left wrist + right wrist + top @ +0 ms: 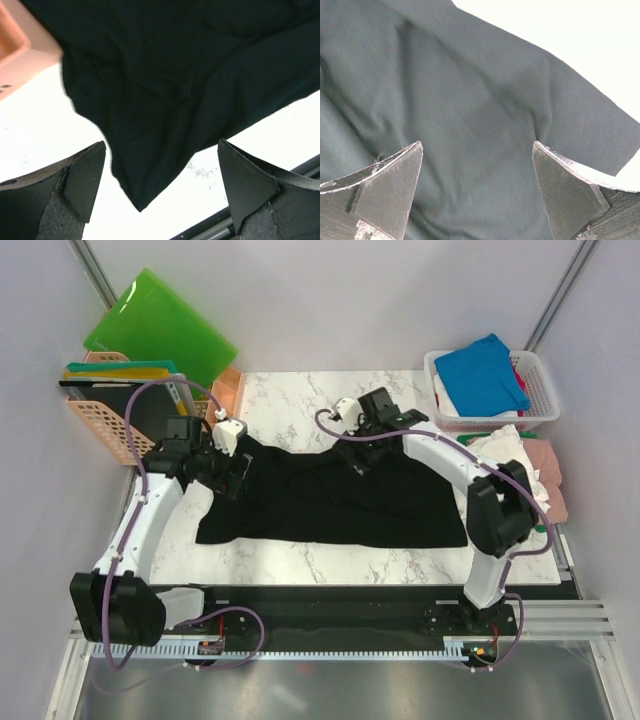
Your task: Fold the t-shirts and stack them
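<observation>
A large black t-shirt (335,498) lies spread on the marble table (300,400). My left gripper (232,475) hovers open over its left upper part; in the left wrist view a corner of the black t-shirt (150,100) hangs between the wide jaws (161,172), held by neither. My right gripper (362,462) stands open above the shirt's upper middle; the right wrist view shows the black cloth (470,125) under the spread fingers (478,172), which hold nothing. More t-shirts lie at the right: a bright blue one (482,372) in the basket, white (500,445) and pink (545,465) ones beside it.
A white basket (540,390) stands at the back right. A peach basket (105,420) with flat boards, one bright green board (160,325) leaning behind it, stands at the back left. A black rail (330,600) runs along the table's near edge.
</observation>
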### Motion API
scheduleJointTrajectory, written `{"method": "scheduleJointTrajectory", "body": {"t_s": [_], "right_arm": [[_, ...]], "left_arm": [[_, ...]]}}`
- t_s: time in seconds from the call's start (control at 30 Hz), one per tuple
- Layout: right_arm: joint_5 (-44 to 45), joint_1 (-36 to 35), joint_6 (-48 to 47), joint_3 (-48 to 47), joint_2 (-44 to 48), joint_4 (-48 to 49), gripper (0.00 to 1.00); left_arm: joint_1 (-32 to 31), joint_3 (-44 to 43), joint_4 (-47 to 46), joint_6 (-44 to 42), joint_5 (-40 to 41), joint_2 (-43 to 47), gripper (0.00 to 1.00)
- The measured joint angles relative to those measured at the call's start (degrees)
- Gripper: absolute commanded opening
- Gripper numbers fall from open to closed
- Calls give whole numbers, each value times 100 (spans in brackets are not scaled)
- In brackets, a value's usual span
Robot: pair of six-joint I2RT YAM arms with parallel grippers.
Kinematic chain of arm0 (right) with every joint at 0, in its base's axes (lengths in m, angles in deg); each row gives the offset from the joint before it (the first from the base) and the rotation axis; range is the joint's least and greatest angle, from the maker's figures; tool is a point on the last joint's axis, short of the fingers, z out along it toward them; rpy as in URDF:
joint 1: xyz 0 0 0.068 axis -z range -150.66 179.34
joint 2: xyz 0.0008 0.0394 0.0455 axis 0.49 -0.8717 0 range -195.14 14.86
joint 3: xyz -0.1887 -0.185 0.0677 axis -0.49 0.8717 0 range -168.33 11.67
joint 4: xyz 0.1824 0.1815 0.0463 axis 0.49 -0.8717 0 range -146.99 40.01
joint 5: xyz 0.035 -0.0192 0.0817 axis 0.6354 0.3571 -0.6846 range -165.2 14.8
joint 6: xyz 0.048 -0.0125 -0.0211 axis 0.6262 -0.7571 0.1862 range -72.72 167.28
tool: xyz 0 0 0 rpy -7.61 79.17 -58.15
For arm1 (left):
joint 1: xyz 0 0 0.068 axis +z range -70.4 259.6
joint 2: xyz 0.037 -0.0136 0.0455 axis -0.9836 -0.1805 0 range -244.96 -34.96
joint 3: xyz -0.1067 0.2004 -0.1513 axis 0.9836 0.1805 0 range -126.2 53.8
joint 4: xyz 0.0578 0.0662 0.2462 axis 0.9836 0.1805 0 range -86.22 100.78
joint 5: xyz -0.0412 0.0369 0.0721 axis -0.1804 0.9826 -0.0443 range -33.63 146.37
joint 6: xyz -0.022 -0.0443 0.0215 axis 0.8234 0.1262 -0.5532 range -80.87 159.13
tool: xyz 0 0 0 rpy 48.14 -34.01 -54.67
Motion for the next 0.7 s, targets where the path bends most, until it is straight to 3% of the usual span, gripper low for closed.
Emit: {"method": "scheduleJointTrajectory", "body": {"t_s": [0.23, 0.37, 0.7], "right_arm": [[293, -1222, 0, -1303, -1403, 2, 95], [337, -1805, 0, -1985, -2031, -46, 95], [422, -2256, 48, -3119, -2590, -177, 94]], "left_arm": [[9, 96, -42, 9, -114, -184, 100], [170, 299, -417, 120, 210, 83, 100], [1668, 595, -1888, 758, 1755, 1784, 100]]}}
